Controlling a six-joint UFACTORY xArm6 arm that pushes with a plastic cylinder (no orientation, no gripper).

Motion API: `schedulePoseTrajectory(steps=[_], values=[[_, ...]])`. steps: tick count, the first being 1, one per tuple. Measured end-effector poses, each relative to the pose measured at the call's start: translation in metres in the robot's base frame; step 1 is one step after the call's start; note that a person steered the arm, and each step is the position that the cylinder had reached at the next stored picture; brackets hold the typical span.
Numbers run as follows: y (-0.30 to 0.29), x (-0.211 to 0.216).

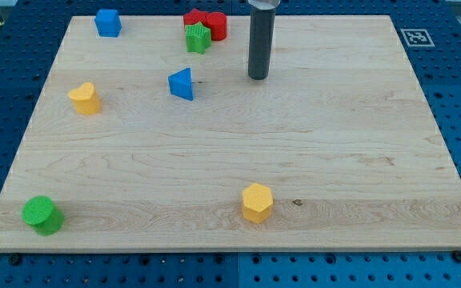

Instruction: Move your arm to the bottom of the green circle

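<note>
Wooden table [358, 160] on blue pegboard: my tip [258, 78] near top edge, no fingers fitted, nothing held; green circle [42, 214] far off at bottom-left corner.

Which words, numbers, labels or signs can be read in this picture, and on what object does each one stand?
No readable words, numbers or brand names.
One sign only: a black-and-white square marker on the blue pegboard, at the corner in the view's top right. It is a coded pattern, not text.
The coloured blocks and my tip bear no markings.
</note>
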State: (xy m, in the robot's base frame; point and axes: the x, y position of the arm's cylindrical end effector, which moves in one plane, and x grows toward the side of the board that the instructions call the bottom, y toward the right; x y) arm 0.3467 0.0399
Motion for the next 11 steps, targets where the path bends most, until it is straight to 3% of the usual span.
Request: schedulePoseTrajectory(steps=[3,4,6,7,9,11], values=[[-0.095,0.144],[-0.160,0.169],[-0.296,0.181],[-0.329,0.210],[-0.340,0.271],[-0.336,0.267]])
